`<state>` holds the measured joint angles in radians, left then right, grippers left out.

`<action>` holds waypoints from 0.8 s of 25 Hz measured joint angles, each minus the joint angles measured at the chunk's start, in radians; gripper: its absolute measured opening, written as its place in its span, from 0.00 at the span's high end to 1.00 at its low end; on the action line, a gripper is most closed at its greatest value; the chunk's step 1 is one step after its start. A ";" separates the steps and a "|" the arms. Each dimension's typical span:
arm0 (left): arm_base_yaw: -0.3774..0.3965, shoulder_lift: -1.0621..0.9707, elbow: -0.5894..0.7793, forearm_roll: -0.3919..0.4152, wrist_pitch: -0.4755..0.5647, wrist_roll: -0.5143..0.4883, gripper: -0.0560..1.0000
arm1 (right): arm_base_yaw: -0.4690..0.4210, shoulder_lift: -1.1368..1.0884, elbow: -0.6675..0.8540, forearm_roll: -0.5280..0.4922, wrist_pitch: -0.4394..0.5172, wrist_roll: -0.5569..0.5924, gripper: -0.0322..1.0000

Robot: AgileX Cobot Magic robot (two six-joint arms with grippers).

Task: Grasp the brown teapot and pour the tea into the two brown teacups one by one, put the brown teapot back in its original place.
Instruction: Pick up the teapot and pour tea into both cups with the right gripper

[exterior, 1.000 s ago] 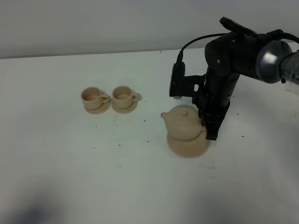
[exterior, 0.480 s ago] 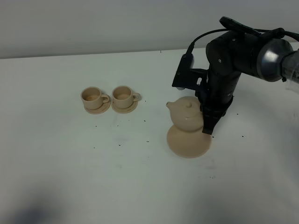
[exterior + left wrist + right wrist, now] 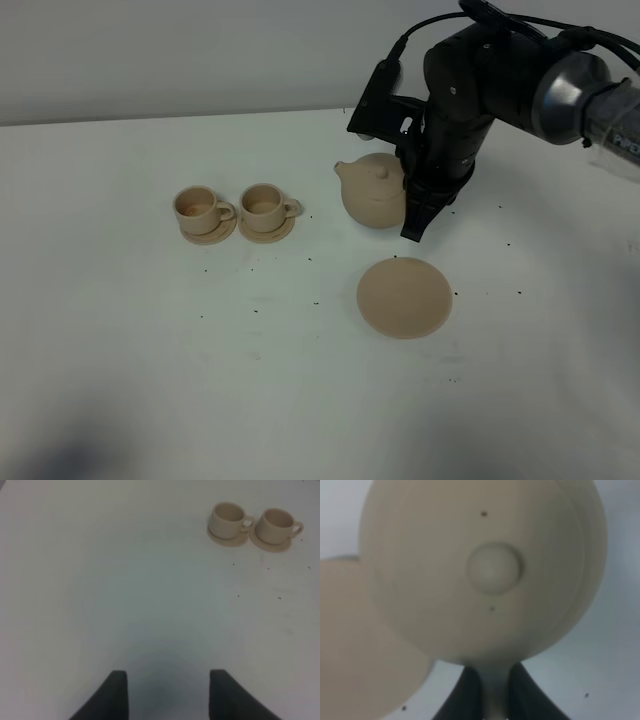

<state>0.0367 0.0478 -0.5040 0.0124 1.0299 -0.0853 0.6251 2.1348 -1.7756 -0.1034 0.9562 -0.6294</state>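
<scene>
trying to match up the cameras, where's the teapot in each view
Exterior high: teapot right of centre, just above the plate in the picture.
Left wrist: not in it.
Right wrist: fills most of the frame, seen from above.
Shared landmark: the plate, in exterior high and right wrist; left wrist shares only the cups with exterior high.

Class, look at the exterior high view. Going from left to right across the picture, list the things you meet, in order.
first teacup → second teacup → brown teapot → right gripper, shut on the teapot's handle. The tan plate lies lower in the picture and spans both of the last two, so it is left out.
</scene>
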 joint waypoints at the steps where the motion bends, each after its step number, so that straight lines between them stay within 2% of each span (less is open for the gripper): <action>1: 0.000 0.000 0.000 0.000 0.000 0.000 0.57 | 0.008 0.018 -0.035 -0.019 0.014 0.007 0.86; 7: 0.000 0.000 0.000 0.000 0.000 0.000 0.57 | 0.043 0.126 -0.239 -0.075 0.099 0.023 0.86; 12: 0.000 0.000 0.000 0.000 0.000 0.000 0.57 | 0.077 0.204 -0.363 -0.105 0.116 0.023 0.86; 20: 0.000 0.000 0.000 0.000 0.000 0.000 0.57 | 0.127 0.242 -0.412 -0.184 0.093 -0.004 0.86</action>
<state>0.0367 0.0478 -0.5040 0.0124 1.0299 -0.0853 0.7518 2.3765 -2.1875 -0.2872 1.0494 -0.6330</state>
